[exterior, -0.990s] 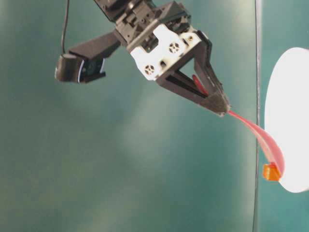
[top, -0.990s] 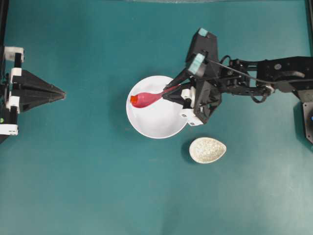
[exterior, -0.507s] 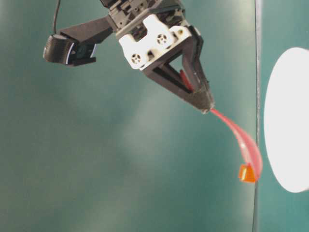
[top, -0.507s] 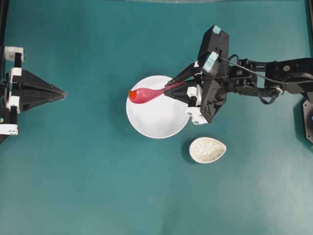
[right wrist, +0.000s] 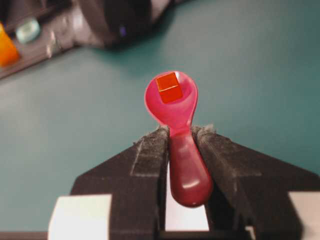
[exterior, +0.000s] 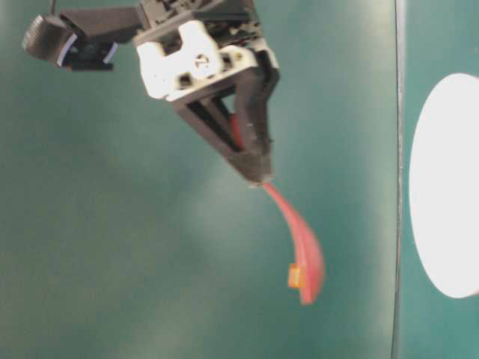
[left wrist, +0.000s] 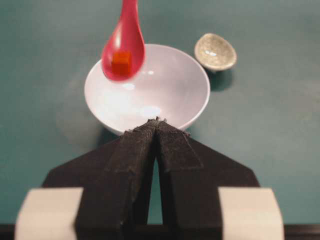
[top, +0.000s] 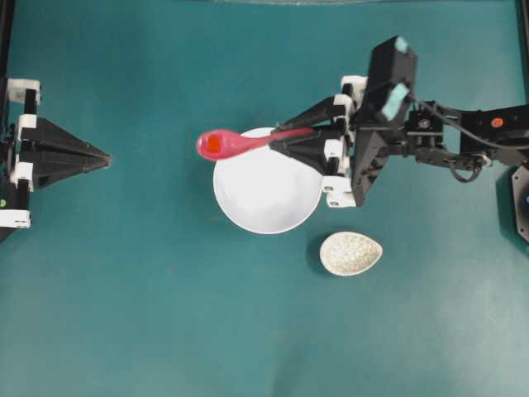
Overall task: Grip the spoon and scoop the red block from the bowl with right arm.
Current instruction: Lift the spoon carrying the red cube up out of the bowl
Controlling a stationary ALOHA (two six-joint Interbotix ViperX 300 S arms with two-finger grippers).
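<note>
My right gripper [top: 277, 141] [right wrist: 179, 131] [exterior: 257, 176] is shut on the handle of the pink-red spoon [top: 234, 144] [right wrist: 176, 112] [exterior: 303, 254] [left wrist: 123, 47]. Held roughly level in the air, the spoon has its scoop over the upper-left rim of the white bowl [top: 273, 203] [left wrist: 170, 95] [exterior: 441, 187]. The small red block [top: 213, 145] [right wrist: 169, 87] [left wrist: 120, 60] [exterior: 294, 276] rests in the scoop. Far off at the table's left edge, my left gripper [top: 106, 156] [left wrist: 157, 121] is shut with nothing in it, pointing toward the bowl.
A small speckled grey-white oval dish [top: 351, 253] [left wrist: 215, 51] sits on the teal table just below and right of the bowl. The right arm [top: 450, 136] stretches in from the right edge.
The right gripper has lifted the spoon out of the bowl with the red block in it. The scoop has turned level and moved up-left past the bowl's rim.
</note>
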